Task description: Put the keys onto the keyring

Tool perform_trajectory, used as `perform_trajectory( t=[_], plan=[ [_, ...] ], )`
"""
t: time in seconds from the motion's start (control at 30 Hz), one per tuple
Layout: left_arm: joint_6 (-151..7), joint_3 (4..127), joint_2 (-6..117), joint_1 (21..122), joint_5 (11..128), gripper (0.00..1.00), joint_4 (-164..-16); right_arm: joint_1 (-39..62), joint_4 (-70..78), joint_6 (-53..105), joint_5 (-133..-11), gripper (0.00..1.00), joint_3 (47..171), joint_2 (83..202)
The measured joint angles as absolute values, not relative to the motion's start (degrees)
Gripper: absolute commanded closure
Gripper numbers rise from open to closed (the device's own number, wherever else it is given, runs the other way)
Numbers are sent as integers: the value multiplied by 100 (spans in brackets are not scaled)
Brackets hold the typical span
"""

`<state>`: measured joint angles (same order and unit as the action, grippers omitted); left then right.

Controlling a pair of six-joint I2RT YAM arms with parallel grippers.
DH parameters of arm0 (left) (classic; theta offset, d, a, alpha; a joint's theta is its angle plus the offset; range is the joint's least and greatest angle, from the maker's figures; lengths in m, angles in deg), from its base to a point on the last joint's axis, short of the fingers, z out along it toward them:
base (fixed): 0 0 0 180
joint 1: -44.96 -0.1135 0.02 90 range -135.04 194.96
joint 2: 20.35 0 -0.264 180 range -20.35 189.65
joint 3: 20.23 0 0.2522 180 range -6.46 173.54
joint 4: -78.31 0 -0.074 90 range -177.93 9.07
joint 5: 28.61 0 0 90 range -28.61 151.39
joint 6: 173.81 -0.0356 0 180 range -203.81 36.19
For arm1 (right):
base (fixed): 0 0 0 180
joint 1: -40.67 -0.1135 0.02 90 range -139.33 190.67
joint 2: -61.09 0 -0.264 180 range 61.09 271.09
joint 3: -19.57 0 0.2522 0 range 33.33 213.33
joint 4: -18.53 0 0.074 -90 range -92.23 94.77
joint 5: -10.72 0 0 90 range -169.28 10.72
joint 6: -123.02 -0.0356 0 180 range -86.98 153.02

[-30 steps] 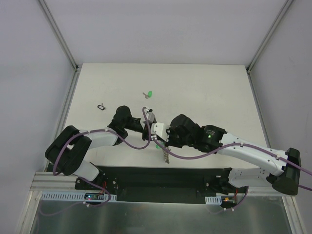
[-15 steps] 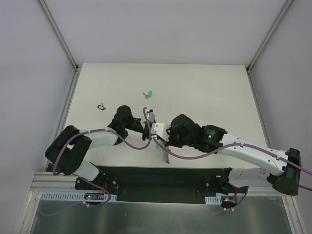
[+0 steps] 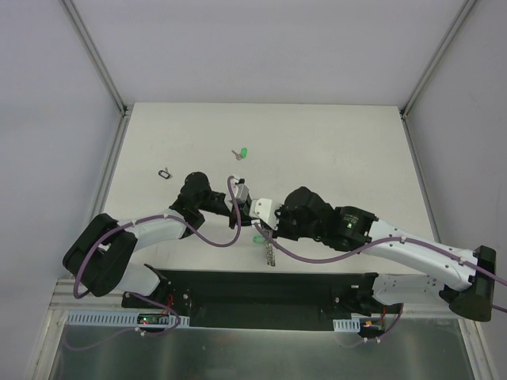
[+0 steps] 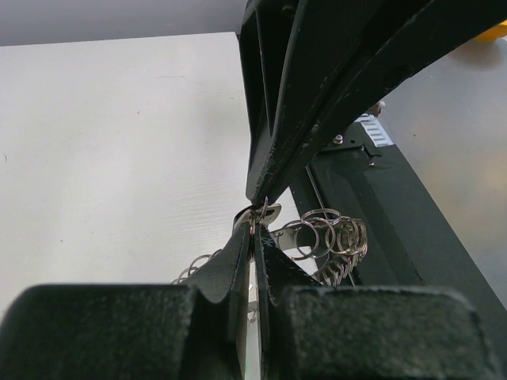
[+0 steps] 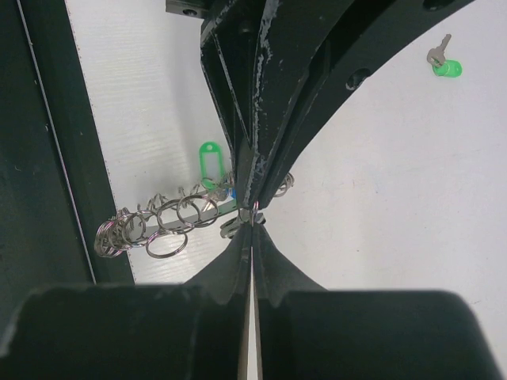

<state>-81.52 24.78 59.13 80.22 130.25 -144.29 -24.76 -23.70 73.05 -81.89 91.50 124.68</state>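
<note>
The keyring [image 3: 270, 252] is a silver coil strung with several split rings, and it hangs over the table's near edge. Both wrist views show it: keyring [image 4: 329, 241], keyring [image 5: 158, 222]. My left gripper [image 4: 255, 227] and right gripper [image 5: 252, 228] meet tip to tip. Both are shut on the same small ring at the keyring's end, beside a flat silver piece. From above, the left gripper [image 3: 247, 215] and right gripper [image 3: 259, 224] touch mid-table. A green-headed key [image 3: 243, 152] lies loose farther back, the same green-headed key [image 5: 442, 63] showing at upper right. A speck of blue [image 5: 231, 192] shows by the coil.
A green plastic tag [image 5: 208, 161] lies under the grippers, also seen as the green tag [image 3: 257, 238] from above. A tiny black loop [image 3: 165, 172] sits at the left of the table. The black base rail [image 3: 261, 285] runs along the near edge.
My left gripper has closed onto the small ring at the right gripper's tips. Both arms have shifted slightly, and the keyring still hangs in the same spot.
</note>
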Motion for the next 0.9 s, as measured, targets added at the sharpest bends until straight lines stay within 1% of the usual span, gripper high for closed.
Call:
perform_trajectory(
  t=[0.57,0.9],
  plan=[
    [-8266,2450,5681,8022,12839,100,-13996,-2480,-2296,7244,-8139,99,8971,12383],
    [-7427,1971,5616,8022,12217,100,-15023,-2478,-2110,7218,-8139,99,8901,12385]
  ],
)
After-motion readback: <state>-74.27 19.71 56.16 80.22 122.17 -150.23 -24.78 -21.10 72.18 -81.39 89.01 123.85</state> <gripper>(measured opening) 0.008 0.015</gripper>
